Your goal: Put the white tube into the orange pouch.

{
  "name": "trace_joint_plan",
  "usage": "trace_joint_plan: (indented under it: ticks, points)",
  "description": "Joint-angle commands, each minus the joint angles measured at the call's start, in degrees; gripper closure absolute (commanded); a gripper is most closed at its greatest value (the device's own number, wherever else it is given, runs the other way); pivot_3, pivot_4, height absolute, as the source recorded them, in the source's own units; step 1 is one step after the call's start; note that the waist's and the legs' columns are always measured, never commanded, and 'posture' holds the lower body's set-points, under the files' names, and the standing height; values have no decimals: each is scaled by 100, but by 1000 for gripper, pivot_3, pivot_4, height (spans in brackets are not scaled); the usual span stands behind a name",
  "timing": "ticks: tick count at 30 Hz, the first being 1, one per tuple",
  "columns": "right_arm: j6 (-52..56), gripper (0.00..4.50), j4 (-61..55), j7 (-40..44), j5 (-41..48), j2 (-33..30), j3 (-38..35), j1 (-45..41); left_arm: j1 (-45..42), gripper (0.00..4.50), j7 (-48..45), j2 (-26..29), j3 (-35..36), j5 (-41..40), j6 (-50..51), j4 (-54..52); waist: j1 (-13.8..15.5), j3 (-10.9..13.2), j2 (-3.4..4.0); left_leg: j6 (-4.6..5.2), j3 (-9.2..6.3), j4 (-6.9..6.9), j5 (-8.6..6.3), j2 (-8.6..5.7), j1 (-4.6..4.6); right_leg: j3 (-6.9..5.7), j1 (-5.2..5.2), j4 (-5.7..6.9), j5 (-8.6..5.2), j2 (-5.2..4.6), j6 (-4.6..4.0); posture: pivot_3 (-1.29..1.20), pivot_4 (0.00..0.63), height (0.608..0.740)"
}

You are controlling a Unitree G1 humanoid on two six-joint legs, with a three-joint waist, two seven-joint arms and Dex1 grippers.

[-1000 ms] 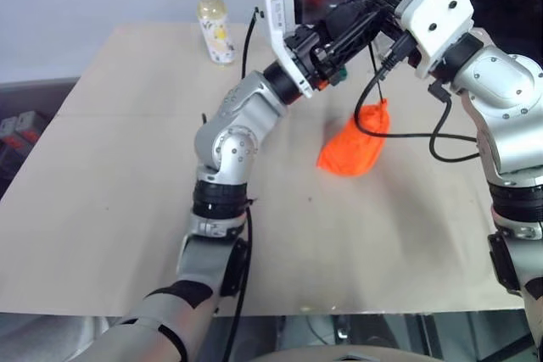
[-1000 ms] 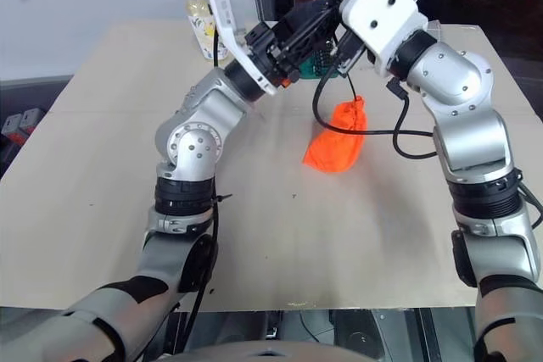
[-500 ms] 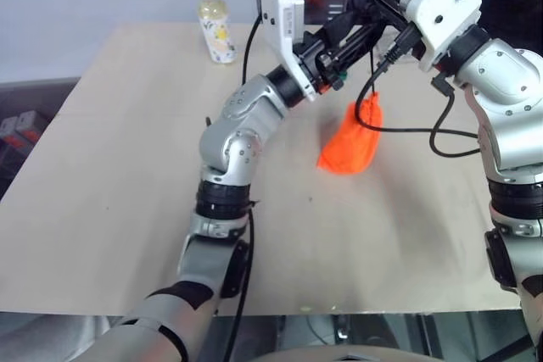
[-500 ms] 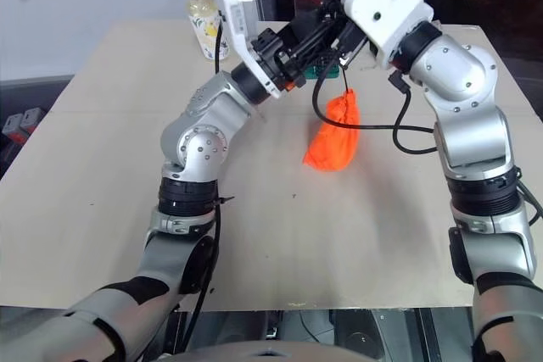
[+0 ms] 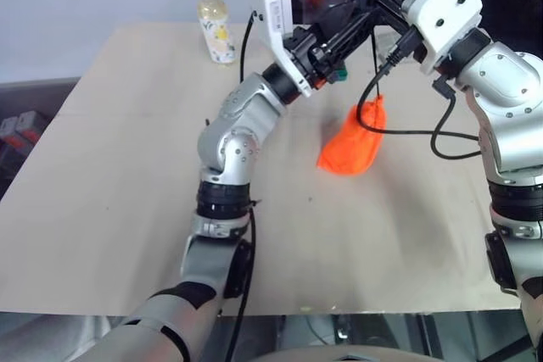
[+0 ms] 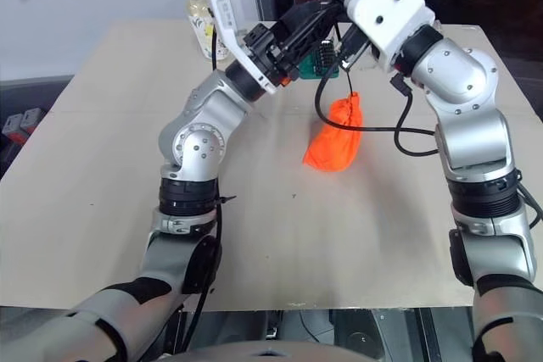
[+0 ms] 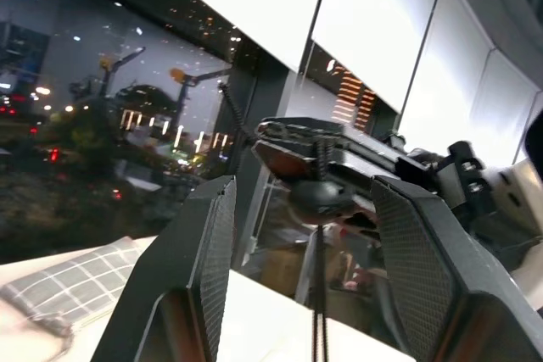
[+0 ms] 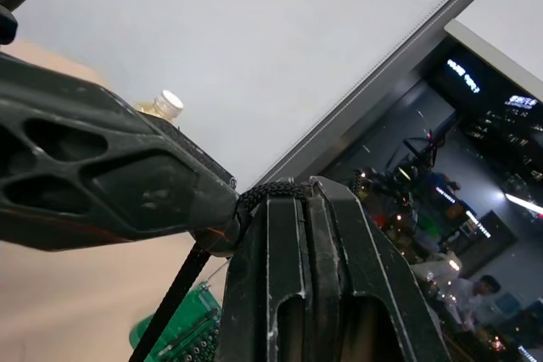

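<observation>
On the pale beige tabletop point(image 5: 127, 167) you have one bright orange soft fabric drawstring pouch point(image 5: 350, 147), its base resting there while its thin dark cord point(image 8: 182, 281) runs up into your right gripper point(image 8: 284, 201), clenched on it. Your left gripper point(image 7: 314, 235) stands released alongside. The pouch looks light and floppy; take it by the gathered mouth. One pale yellow bottle point(image 5: 215, 25); the white tube is possibly inside already
</observation>
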Motion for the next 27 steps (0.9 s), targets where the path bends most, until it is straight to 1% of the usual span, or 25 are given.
trace_joint_plan:
  ticks: [1, 5, 8, 9, 10, 12, 13, 20, 27]
  points:
    - [-17, 4500, -254, 1, 11, -18, -224, -76, -95, 1912, -39, -32, -37, -58, -19, -172, 0, 0, 0, 0, 0, 0, 0, 0, 0, 0, 0, 1, 0, 0, 0, 0, 150, 740]
    - [14, 4500, -297, 16, 15, -31, -225, -66, -58, 1912, -96, -15, -84, -48, -37, -188, 0, 0, 0, 0, 0, 1, 0, 0, 0, 0, 0, 2, 0, 0, 0, 0, 150, 740]
    - [48, 4500, -340, 32, 20, -39, -218, -49, -60, 2678, -78, -26, -62, -44, -59, -159, 1, 0, 0, 0, 0, 1, 0, 0, 0, 0, 0, 1, 0, 0, 0, 0, 150, 740]
    - [58, 4500, -351, 33, 21, -35, -218, -50, -62, 2833, -65, -39, -45, -65, -54, -148, 0, 0, 0, 0, 0, 2, 0, 0, 0, 0, 0, 1, 0, 0, 0, 0, 150, 740]
    - [68, 4500, -361, 33, 21, -31, -218, -52, -62, 3485, -56, -47, -33, -81, -48, -145, 0, 0, 0, 0, 0, 2, 0, 0, 0, 0, 0, 1, 0, 0, 0, 0, 150, 740]
    - [77, 4500, -373, 30, 13, -27, -221, -55, -59, 4210, -49, -56, -37, -79, -44, -125, 1, 0, 0, 0, 0, 2, 0, 0, 0, 0, 0, 2, 0, 0, 0, 0, 150, 740]
    - [83, 4500, -377, 33, 11, -29, -223, -56, -58, 4372, -45, -56, -44, -69, -45, -120, 0, 0, 0, 0, 0, 2, 0, 0, 0, 0, 0, 2, 0, 0, 0, 0, 150, 740]
    - [113, 4500, -386, 38, -3, -50, -268, -23, -5, 4369, -29, -24, -89, -23, -14, -130, 0, 0, 0, 0, 0, 3, 0, 0, 0, 0, 0, 3, 0, 0, 0, 0, 150, 740]
    - [64, 4500, -327, -51, -7, -9, -355, -118, 398, 4369, -151, 114, -368, 210, -11, -179, -2, 0, 0, 0, 1, 3, 0, 0, 2, 1, 0, 6, 0, 0, 0, 0, 150, 740]
